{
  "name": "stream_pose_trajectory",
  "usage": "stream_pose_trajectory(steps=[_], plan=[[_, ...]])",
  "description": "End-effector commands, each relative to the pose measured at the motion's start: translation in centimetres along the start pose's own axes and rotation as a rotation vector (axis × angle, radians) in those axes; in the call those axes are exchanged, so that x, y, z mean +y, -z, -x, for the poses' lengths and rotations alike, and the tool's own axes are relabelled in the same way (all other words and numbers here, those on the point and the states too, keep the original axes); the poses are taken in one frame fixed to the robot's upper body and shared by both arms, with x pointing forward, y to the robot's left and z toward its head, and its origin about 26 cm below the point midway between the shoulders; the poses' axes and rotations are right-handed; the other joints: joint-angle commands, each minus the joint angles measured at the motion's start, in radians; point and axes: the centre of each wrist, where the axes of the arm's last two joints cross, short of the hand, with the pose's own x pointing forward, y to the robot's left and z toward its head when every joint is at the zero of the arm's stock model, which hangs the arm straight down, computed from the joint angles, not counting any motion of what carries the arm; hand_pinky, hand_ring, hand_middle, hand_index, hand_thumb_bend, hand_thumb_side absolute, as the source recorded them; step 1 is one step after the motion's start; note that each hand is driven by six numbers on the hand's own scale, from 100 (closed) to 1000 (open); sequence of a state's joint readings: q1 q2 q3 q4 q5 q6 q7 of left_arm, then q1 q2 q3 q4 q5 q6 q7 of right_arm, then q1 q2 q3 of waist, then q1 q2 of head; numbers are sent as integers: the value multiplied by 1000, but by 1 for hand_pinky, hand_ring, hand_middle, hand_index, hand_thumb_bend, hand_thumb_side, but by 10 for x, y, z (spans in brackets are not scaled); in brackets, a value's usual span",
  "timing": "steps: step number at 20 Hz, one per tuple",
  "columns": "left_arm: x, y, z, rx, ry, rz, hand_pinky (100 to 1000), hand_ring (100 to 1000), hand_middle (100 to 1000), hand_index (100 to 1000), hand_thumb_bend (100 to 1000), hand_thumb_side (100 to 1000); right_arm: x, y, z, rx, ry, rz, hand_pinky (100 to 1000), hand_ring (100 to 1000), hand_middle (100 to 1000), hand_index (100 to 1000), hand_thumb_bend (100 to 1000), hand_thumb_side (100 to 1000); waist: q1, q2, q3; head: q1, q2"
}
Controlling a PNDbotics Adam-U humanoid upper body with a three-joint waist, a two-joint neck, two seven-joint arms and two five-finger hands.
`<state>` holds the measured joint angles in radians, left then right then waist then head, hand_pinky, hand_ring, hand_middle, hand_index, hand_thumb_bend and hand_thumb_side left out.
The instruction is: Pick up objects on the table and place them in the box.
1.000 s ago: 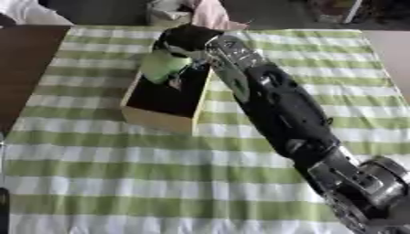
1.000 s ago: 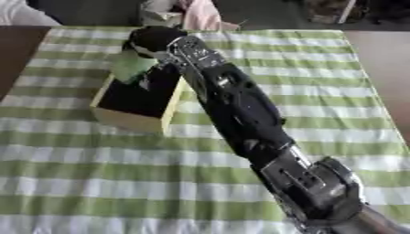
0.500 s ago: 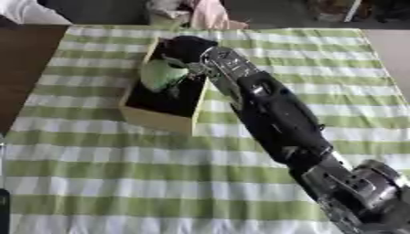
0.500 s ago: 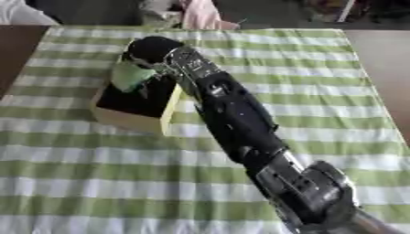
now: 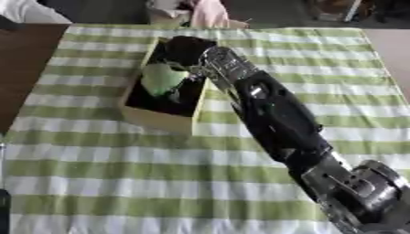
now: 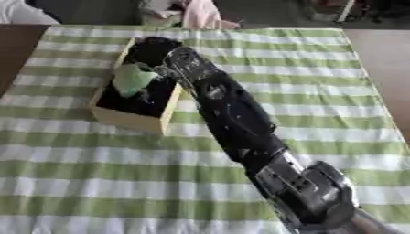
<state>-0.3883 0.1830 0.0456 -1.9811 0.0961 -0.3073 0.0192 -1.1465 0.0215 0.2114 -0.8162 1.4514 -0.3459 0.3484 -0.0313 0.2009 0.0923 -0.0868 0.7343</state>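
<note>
Reaches from the lower right across the green-and-white striped cloth [image 5: 96, 151] covering the surface, a black right arm [image 5: 276, 119]. Ends with the robot hand [image 5: 192, 57] over the far part of an open tan box [image 5: 156, 119], fingers hidden against the dark interior. Lies inside, just beside it, a pale green object [image 5: 163, 78].

A green-and-white striped cloth [image 5: 160, 155] covers my worktop. Dark brown wooden table [image 5: 24, 68] shows at its left edge. Something pink [image 5: 210, 13] sits beyond its far edge.
</note>
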Motion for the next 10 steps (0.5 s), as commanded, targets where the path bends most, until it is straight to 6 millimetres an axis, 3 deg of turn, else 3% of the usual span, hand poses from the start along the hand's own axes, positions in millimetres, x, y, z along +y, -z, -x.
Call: stream_pose_trajectory(steps=[1, 3, 6, 10], plan=[[0, 4, -6, -24, 2, 8, 493, 781, 715, 743, 100, 708, -27, -4, 5, 11, -25, 58, 1000, 897, 850, 938, 260, 504, 7, -18, -2, 0, -11], [0, 4, -5, -22, 2, 8, 492, 781, 715, 743, 100, 714, -34, -6, 6, 10, -26, 69, 1000, 910, 860, 948, 314, 512, 7, -19, -3, 0, -9], [0, 4, -5, -21, 1, 10, 493, 780, 714, 742, 100, 713, -38, -6, 4, -7, -59, 37, 1000, 941, 885, 975, 365, 644, 8, -19, -3, -3, -9], [0, 4, -5, -21, 1, 8, 492, 781, 714, 742, 100, 713, -32, -4, 2, -24, -85, -10, 1000, 936, 880, 979, 376, 671, 7, -18, -2, -5, -10]])
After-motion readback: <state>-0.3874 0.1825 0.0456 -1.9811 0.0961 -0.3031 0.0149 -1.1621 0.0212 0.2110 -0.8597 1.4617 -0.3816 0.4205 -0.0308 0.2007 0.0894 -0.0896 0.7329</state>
